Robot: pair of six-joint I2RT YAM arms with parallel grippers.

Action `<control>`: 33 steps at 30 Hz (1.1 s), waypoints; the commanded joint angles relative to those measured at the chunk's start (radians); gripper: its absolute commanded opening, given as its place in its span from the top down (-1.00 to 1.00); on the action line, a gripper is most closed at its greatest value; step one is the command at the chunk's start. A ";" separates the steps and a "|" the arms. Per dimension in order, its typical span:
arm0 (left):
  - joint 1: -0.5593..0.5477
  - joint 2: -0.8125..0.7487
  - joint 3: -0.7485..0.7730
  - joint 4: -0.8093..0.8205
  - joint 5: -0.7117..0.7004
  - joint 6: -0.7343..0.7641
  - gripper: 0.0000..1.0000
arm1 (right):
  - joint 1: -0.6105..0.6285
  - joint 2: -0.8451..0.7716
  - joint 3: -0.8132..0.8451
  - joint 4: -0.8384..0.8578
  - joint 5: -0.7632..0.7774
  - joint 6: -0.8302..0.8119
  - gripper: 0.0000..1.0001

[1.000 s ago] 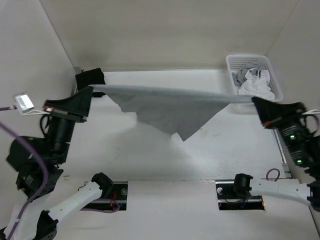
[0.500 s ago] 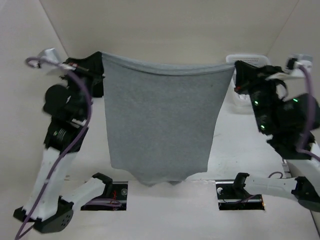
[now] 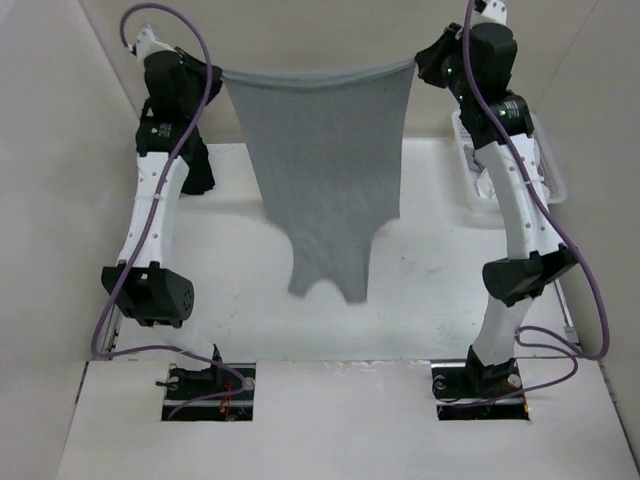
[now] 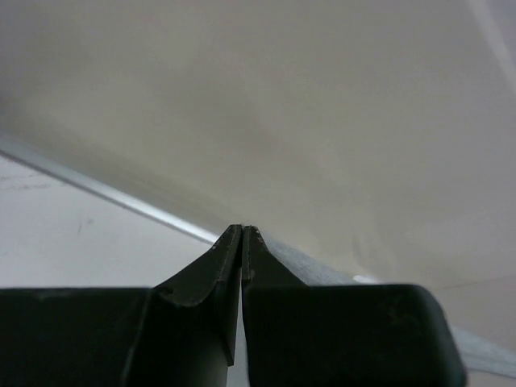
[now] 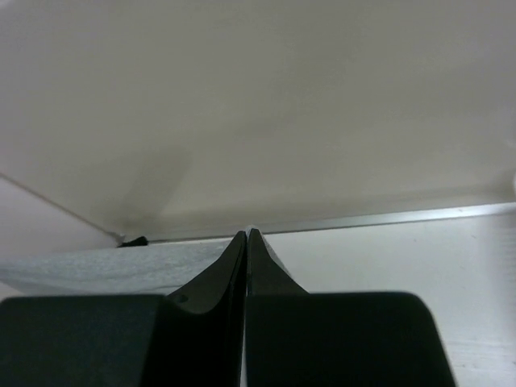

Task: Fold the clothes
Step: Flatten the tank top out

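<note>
The clothes, a grey tank top point(image 3: 325, 170), hang in the air stretched between both raised arms, hem on top and straps dangling at the bottom near the table. My left gripper point(image 3: 218, 75) is shut on the hem's left corner; my right gripper point(image 3: 418, 66) is shut on the right corner. In the left wrist view the shut gripper point(image 4: 243, 229) has a strip of the grey tank top point(image 4: 322, 270) running off to the right. In the right wrist view the shut gripper point(image 5: 246, 234) has the grey tank top point(image 5: 97, 266) spreading to the left.
A black folded cloth point(image 3: 196, 170) lies at the back left, partly behind the left arm. A white basket point(image 3: 470, 165) stands at the back right behind the right arm. Side walls close in the white table point(image 3: 430, 290).
Both arms have moved toward the back and come down a little, taking the tank top with them.
</note>
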 commanded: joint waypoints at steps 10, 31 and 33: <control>0.108 -0.212 -0.010 0.183 0.150 -0.080 1.00 | 0.000 -0.252 -0.068 0.014 -0.064 0.050 1.00; -0.105 -1.391 -1.423 -0.191 0.069 -0.124 0.99 | 0.539 -1.450 -1.780 -0.003 0.123 0.393 1.00; -0.137 -1.474 -1.437 -0.324 0.067 -0.158 0.99 | 0.678 -1.455 -1.783 -0.080 0.165 0.465 1.00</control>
